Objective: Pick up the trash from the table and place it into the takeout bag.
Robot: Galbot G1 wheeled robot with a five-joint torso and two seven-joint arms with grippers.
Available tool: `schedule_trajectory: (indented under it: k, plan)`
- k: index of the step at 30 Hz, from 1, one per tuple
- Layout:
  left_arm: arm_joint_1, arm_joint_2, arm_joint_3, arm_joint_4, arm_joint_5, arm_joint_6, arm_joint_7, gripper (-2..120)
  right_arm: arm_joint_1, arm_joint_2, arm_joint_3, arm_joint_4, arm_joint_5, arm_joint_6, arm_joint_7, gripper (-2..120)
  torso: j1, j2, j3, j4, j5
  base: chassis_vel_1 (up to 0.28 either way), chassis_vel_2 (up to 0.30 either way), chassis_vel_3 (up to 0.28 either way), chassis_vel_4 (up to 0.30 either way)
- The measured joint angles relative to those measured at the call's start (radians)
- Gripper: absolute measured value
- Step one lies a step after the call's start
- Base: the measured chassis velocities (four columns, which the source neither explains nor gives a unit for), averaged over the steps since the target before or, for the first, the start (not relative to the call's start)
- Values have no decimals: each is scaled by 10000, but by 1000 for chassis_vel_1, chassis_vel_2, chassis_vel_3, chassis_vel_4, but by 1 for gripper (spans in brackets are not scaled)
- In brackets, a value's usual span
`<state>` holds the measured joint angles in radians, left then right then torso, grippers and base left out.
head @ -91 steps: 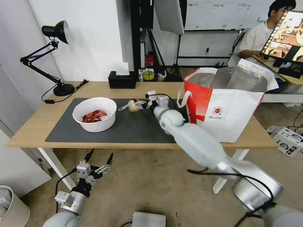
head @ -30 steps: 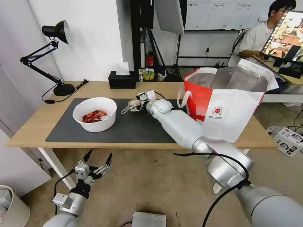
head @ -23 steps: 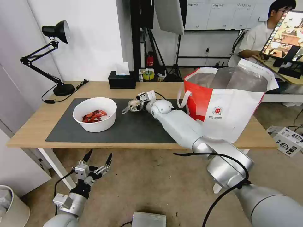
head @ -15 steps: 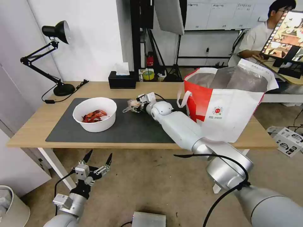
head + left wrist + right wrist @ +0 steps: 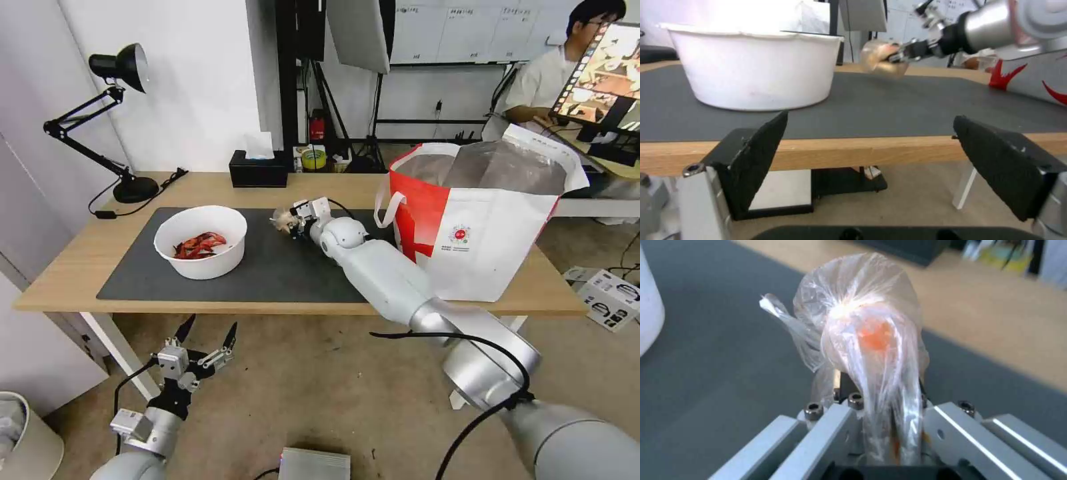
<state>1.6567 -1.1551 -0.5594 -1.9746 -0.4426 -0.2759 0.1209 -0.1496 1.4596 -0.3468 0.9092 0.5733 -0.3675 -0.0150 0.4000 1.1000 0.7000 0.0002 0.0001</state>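
My right gripper (image 5: 291,221) is shut on the small clear bag (image 5: 285,217) with its beige lump, holding it on the dark grey mat (image 5: 280,267) at the table's middle. Seen from the right wrist, the clear bag (image 5: 867,330) bulges out between the closed fingers (image 5: 818,436). From the left wrist the clear bag (image 5: 882,61) sits on the mat beside the white bowl (image 5: 753,66). The bowl of red shells (image 5: 200,241) rests on the mat's left part. The takeout bag (image 5: 483,213) stands open at the table's right end. My left gripper (image 5: 203,347) hangs open below the table's front edge.
A black tissue box (image 5: 258,170) and a black desk lamp (image 5: 123,127) stand along the table's (image 5: 73,280) back. A grey box (image 5: 313,465) lies on the floor in front. A person sits at a desk behind the takeout bag.
My right gripper moved down to the clear bag and closed on it. The left arm stayed parked.
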Motion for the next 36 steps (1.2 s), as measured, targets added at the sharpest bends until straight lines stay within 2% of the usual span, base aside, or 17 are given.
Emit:
schedule_trajectory:
  k: [1,2,5,6,8,9,12,17,19,24,27,35,36]
  plan:
    - [25,-16,-6,0,10,0,-7,100,-206,-295,-5,571,-217,121,180,3,-1,0,-1,-3,-1,0,0,0,0]
    - [25,-16,-6,0,10,0,-7,100,-206,-295,-5,571,-217,121,180,3,-1,0,-1,-3,-1,0,0,0,0]
    - [97,-76,7,12,93,-43,-6,100,-963,-1151,-9,2372,-454,386,841,3,-1,0,-1,-4,0,0,0,0,0]
    - [97,-76,7,12,93,-43,-6,100,-963,-1151,-9,2372,-454,386,841,3,-1,0,-1,-4,0,0,0,0,0]
    - [169,-129,10,6,140,-65,-2,100,-1511,-1646,-58,3403,-505,628,1282,3,-1,0,1,-5,2,0,0,0,0]
    - [169,-129,10,6,140,-65,-2,100,-1511,-1646,-58,3403,-505,628,1282,3,-1,0,1,-5,2,0,0,0,0]
    - [192,-172,7,-24,154,-86,-6,100,-2212,-2329,45,4915,-627,1093,2141,3,-1,0,-1,-4,2,0,0,0,0]
    - [268,-186,-34,-62,158,-119,-7,100,-2778,-2824,370,6082,-758,1599,2620,3,-1,0,-1,-2,0,0,0,0,0]
    - [358,-182,-96,-134,160,-123,-8,100,-3150,-3120,744,6893,-782,1917,2908,3,-1,1,-1,-2,0,0,0,0,0]
    - [410,-172,-137,-186,193,-124,-11,100,-3636,-3474,1352,7777,-948,2462,3116,3,-1,0,-1,-2,2,0,0,0,0]
    - [413,-221,-76,-188,282,-124,-17,100,-4124,-3925,2054,8568,-1018,2864,3225,2,-1,1,-1,-3,0,0,0,0,0]
    - [367,-254,18,-207,348,-119,-27,100,-4900,-4828,3309,9659,-1113,3092,3442,2,-2,0,-1,-4,2,0,0,0,0]
    - [365,-267,30,-207,364,-116,-31,100,-5088,-5159,3812,9820,-1238,3104,3557,2,-2,0,-1,-5,1,0,0,0,0]
